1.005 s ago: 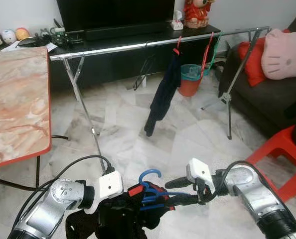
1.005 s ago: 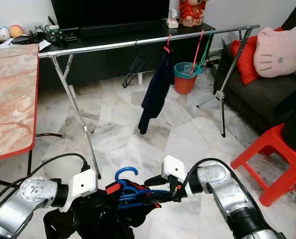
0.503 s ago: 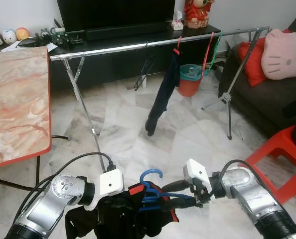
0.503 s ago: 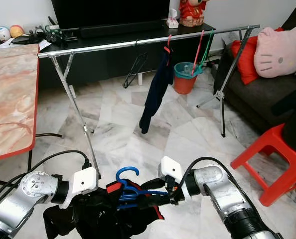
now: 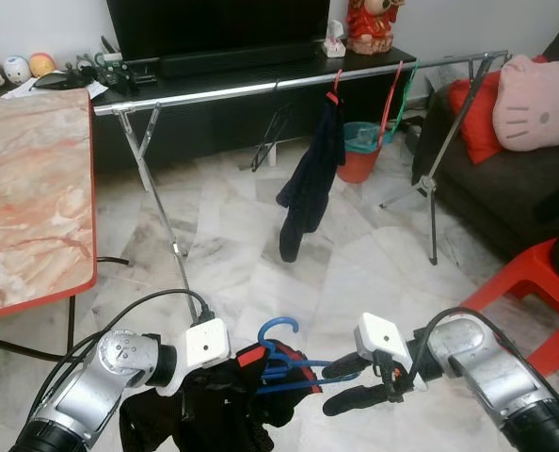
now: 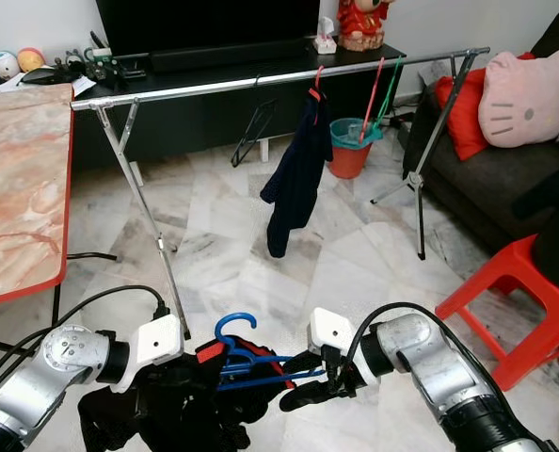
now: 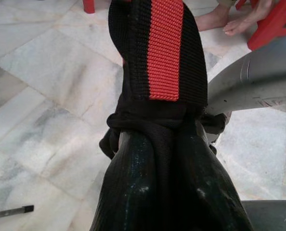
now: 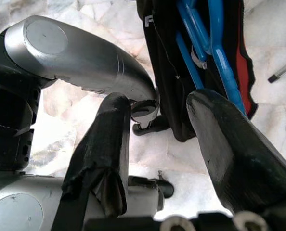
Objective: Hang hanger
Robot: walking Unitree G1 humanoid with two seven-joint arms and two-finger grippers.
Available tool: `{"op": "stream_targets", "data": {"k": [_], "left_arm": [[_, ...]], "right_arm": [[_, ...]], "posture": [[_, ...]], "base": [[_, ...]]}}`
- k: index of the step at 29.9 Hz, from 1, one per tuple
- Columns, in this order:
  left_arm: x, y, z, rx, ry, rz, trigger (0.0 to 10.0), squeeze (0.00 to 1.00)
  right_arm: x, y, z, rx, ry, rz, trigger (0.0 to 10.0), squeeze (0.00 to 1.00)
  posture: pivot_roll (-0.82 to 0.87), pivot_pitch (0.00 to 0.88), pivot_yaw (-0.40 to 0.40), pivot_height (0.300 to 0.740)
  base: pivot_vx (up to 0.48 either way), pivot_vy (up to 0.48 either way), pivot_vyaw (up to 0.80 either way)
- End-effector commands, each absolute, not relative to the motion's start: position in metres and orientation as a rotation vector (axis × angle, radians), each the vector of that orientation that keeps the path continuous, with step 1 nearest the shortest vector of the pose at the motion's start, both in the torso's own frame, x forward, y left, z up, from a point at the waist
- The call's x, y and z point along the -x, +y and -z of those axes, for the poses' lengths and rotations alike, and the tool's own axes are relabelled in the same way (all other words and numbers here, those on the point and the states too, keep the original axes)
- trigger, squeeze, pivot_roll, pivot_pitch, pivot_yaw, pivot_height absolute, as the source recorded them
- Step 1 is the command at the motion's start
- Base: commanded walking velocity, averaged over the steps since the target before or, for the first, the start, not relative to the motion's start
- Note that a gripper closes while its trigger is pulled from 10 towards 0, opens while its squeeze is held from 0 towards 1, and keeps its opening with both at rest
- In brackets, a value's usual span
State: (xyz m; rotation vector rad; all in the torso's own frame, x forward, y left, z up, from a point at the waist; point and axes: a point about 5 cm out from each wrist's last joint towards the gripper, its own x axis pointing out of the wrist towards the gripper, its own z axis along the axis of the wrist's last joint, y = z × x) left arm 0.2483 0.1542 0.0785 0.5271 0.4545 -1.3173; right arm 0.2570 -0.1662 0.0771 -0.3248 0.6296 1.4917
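Observation:
A blue hanger (image 5: 281, 363) is threaded into a black garment with red trim (image 7: 165, 47), low in front of me. My left gripper (image 7: 164, 144) is shut on that garment and holds the bundle up; cloth covers its fingers. Just right of the hanger, my right gripper (image 5: 342, 384) is open, its fingers (image 8: 109, 130) spread apart and off the blue hanger (image 8: 211, 43). Beyond them the silver rail (image 5: 261, 87) of a drying rack crosses the room. A dark garment (image 5: 310, 184) hangs from it on a red hanger.
Red and green hangers (image 5: 394, 89) hang further right on the rail. A marble-topped table (image 5: 35, 188) stands at the left, a red stool (image 5: 529, 282) and a sofa with a pink cushion (image 5: 543, 94) at the right. A bucket (image 5: 359, 151) sits behind the rack. A person's bare feet rest on the floor.
My right gripper has opened and drawn back from the blue hanger. The left gripper keeps the bundle. The dark garment on the rail has swung and turned to show wider.

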Motion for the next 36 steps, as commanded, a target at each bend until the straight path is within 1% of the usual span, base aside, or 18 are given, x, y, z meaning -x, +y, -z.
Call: {"op": "stream_targets", "data": {"k": [1, 4, 15, 20, 22, 26, 28, 32, 36], "left_arm": [[-0.25, 0.152, -0.084, -0.533, 0.419, 1.322, 10.0, 0.0], [-0.249, 0.151, -0.085, -0.525, 0.415, 1.331, 10.0, 0.0], [-0.251, 0.15, -0.088, -0.535, 0.399, 1.331, 10.0, 0.0], [-0.25, 0.148, -0.09, -0.529, 0.393, 1.341, 10.0, 0.0], [-0.249, 0.147, -0.09, -0.526, 0.39, 1.345, 10.0, 0.0], [-0.249, 0.145, -0.091, -0.522, 0.386, 1.352, 10.0, 0.0], [-0.249, 0.145, -0.091, -0.522, 0.386, 1.351, 10.0, 0.0], [-0.249, 0.142, -0.091, -0.517, 0.382, 1.36, 10.0, 0.0], [-0.249, 0.141, -0.091, -0.513, 0.382, 1.366, 10.0, 0.0]], "right_arm": [[-0.264, -0.17, -0.076, 0.391, 0.625, -1.44, 10.0, 0.0], [-0.269, -0.173, -0.071, 0.427, 0.646, -1.371, 10.0, 0.0], [-0.267, -0.17, -0.057, 0.426, 0.669, -1.365, 10.0, 0.0], [-0.269, -0.17, -0.052, 0.468, 0.668, -1.336, 10.0, 0.0], [-0.271, -0.171, -0.051, 0.487, 0.661, -1.321, 10.0, 0.0], [-0.279, -0.168, -0.057, 0.447, 0.588, -1.278, 10.0, 0.0], [-0.279, -0.168, -0.058, 0.445, 0.582, -1.278, 10.0, 0.0], [-0.284, -0.169, -0.057, 0.482, 0.561, -1.239, 10.0, 0.0], [-0.29, -0.167, -0.063, 0.448, 0.507, -1.217, 10.0, 0.0]], "posture": [[0.0, 0.0, -0.01, 0.74], [0.0, 0.0, -0.013, 0.74], [0.01, 0.0, -0.02, 0.74], [0.01, 0.0, -0.022, 0.74], [0.01, 0.0, -0.022, 0.74], [0.01, 0.0, -0.019, 0.74], [0.01, 0.0, -0.019, 0.74], [0.01, 0.0, -0.018, 0.74], [0.01, 0.0, -0.019, 0.74]], "base": [[0.0, 0.0, 0.0], [0.0, 0.0, 0.0], [0.0, 0.0, 0.0], [0.0, 0.0, 0.0], [0.0, 0.0, 0.0], [0.0, 0.0, 0.0], [0.0, 0.0, 0.0], [0.0, 0.0, 0.0], [0.0, 0.0, 0.0]]}}
